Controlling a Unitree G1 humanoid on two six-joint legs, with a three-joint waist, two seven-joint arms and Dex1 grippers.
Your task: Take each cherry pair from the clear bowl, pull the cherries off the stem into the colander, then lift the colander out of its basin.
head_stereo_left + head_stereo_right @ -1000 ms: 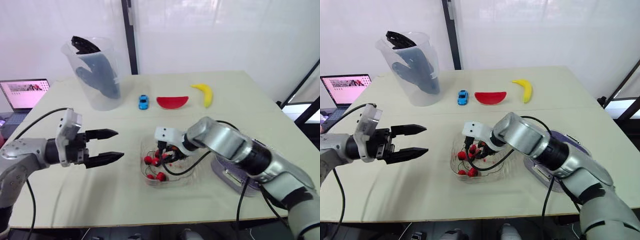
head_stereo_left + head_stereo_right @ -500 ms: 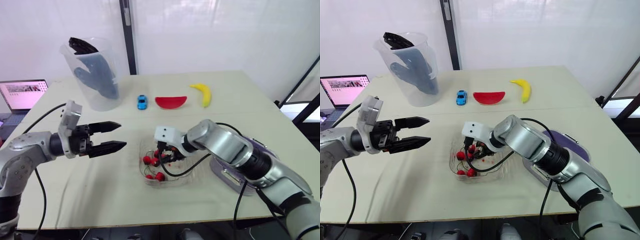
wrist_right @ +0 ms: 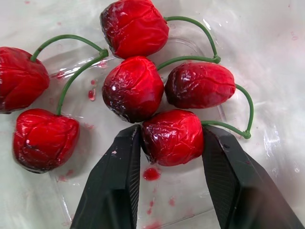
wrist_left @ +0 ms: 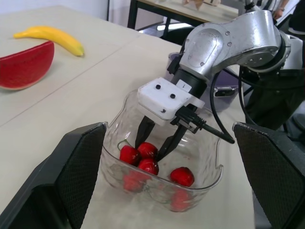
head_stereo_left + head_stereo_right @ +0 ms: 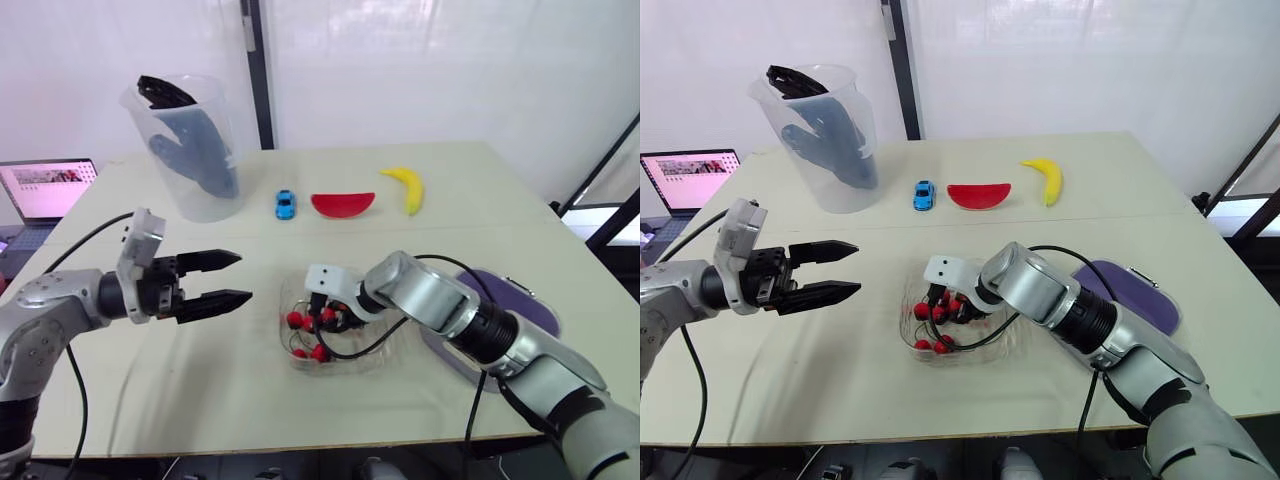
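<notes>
Cherries hem right end effector — pinching one cherry (clear bowl around).

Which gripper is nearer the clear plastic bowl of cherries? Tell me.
Right. The right gripper is inside the clear plastic bowl, gripping a red cherry; the left gripper hovers open, apart.

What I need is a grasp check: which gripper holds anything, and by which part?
Right gripper pinches one cherry by its body, not the stem; left gripper is open, empty.
</notes>
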